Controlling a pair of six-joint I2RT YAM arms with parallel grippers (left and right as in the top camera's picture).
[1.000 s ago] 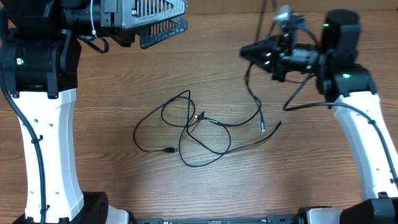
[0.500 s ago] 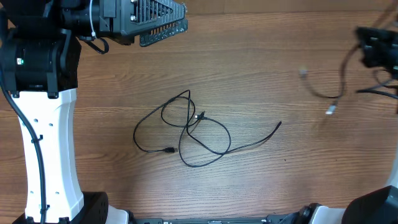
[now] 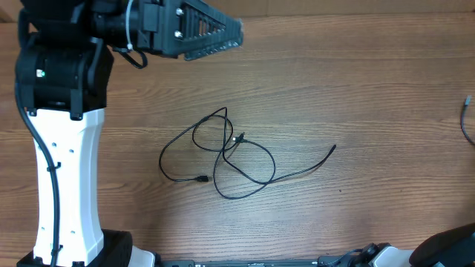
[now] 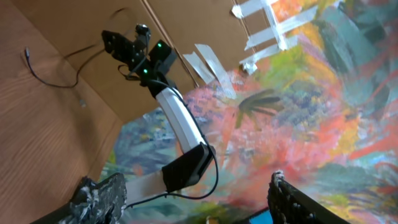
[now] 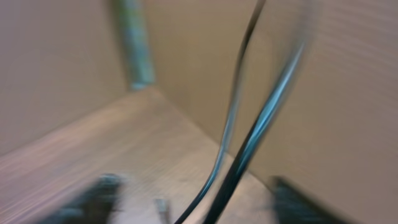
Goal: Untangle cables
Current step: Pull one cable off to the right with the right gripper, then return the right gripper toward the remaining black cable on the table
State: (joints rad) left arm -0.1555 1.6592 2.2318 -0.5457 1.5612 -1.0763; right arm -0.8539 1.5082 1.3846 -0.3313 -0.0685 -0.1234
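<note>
Black cables lie in a loose tangle of loops mid-table, with one tail running out to the right. Another cable shows only at the right edge; the left wrist view shows it in the air near the distant right arm. My left gripper hovers high at the back left, away from the tangle; its jaws stand open and empty. The right wrist view is blurred: my right gripper has its fingers wide apart, with two dark strands running between them, not pinched.
The left arm's white column stands along the table's left side. The right arm's base shows at the bottom right corner. A cardboard wall stands behind the table in the right wrist view.
My right arm swung out of the overhead view to the right, carrying one cable with it, and its jaws went from shut to open. The left arm shifted slightly right.
</note>
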